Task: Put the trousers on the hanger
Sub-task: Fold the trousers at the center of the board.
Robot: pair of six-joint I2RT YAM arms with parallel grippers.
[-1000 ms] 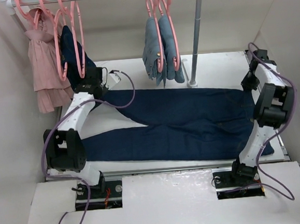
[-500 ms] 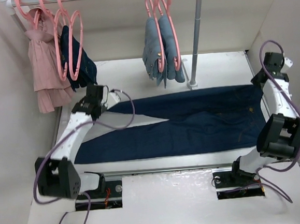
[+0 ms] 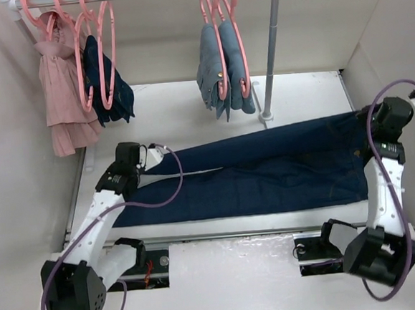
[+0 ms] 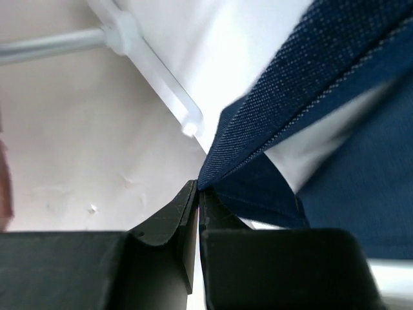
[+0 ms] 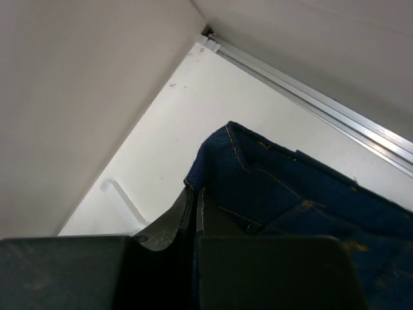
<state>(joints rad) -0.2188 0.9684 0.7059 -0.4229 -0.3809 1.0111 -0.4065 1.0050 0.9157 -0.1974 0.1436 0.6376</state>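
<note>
The dark navy trousers [image 3: 266, 172] lie stretched across the white table, waist at the right, legs to the left. My left gripper [image 3: 149, 159] is shut on the hem of the far leg [image 4: 258, 129], pinched at its fingertips [image 4: 197, 190]. My right gripper [image 3: 374, 117] is shut on the far waistband corner [image 5: 258, 174] with orange stitching, held at the tips [image 5: 195, 194]. Pink hangers [image 3: 97, 56] hang on the rail at the back left, well beyond the left gripper. Two of them are bare.
A pink garment [image 3: 62, 87] and a small dark navy garment [image 3: 112, 83] hang at the back left. Light blue jeans [image 3: 222, 67] hang on pink hangers mid-rail. The rail's upright post [image 3: 270, 57] stands behind the trousers. White walls close in on both sides.
Both arms have swung outward, pulling the trousers taut lengthwise. The two legs have drawn together and the far edge has lifted. The left gripper has left the hanging navy garment's side.
</note>
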